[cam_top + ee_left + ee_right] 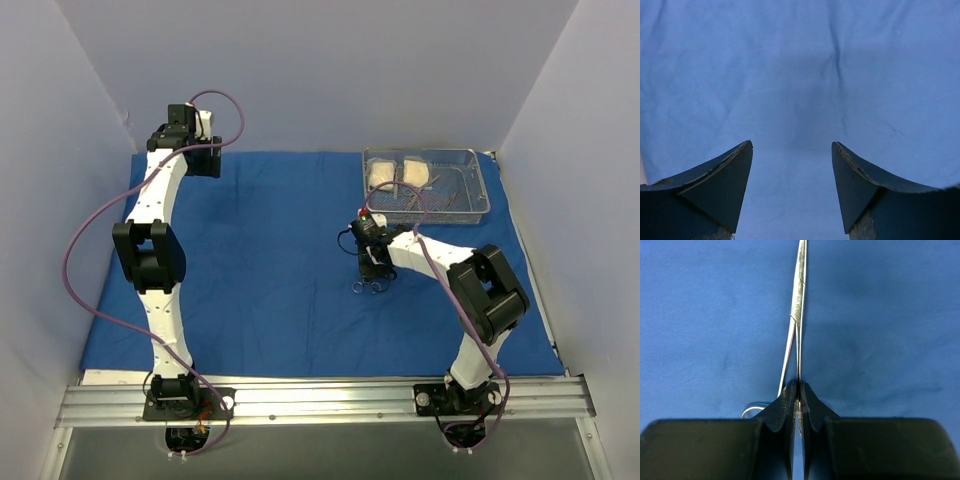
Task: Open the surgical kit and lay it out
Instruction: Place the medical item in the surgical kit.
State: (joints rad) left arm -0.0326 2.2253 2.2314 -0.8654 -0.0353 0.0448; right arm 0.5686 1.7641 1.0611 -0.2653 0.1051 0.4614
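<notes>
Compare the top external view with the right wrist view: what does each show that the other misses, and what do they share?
Only the top external view shows the rectangular wire-mesh steel tray at the far right, holding two white gauze packets, plus the left arm. Only the right wrist view shows the right gripper shut on one shank of the slim silver scissor-handled clamp, whose tips point away. Both show the large blue cloth wrap, that gripper and the clamp.
</notes>
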